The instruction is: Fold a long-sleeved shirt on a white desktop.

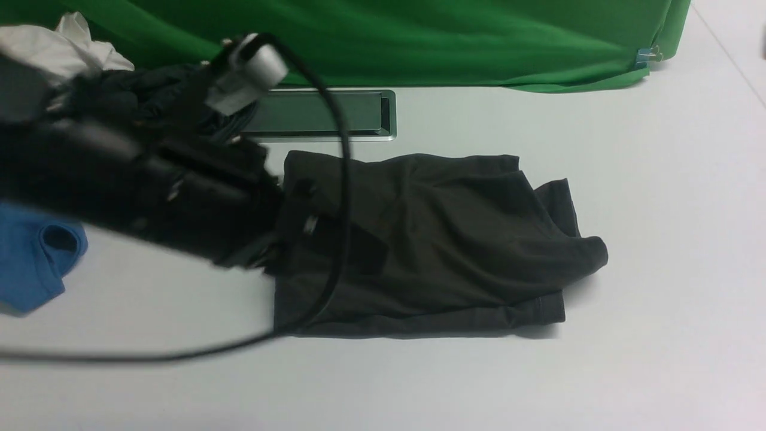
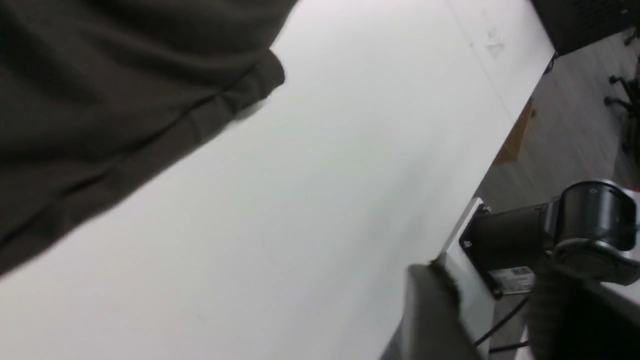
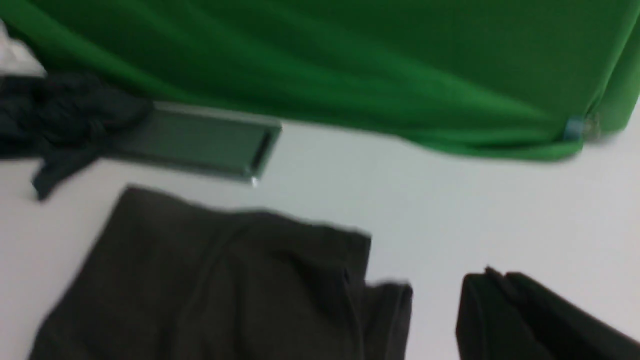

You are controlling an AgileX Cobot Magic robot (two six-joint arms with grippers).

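The long-sleeved shirt [image 1: 443, 239], dark brownish-charcoal, lies folded into a rough rectangle in the middle of the white desktop [image 1: 598, 371], with a sleeve end bulging at its right side. My left arm reaches in blurred from the left, its gripper [image 1: 335, 236] over the shirt's left end. In the left wrist view the shirt [image 2: 100, 90] lies apart from the left gripper [image 2: 492, 282], whose fingers stand a little apart with nothing between them. The right gripper [image 3: 492, 277] is shut and empty, hovering high above the desk, away from the shirt. The right arm is outside the front view.
A silver-framed cable hatch [image 1: 323, 114] sits behind the shirt, below the green backdrop [image 1: 419, 36]. At the left are a blue tee [image 1: 36, 257], a dark garment heap [image 1: 137, 96] and a white cloth [image 1: 60, 48]. The desk's edge [image 2: 505, 120] shows in the left wrist view.
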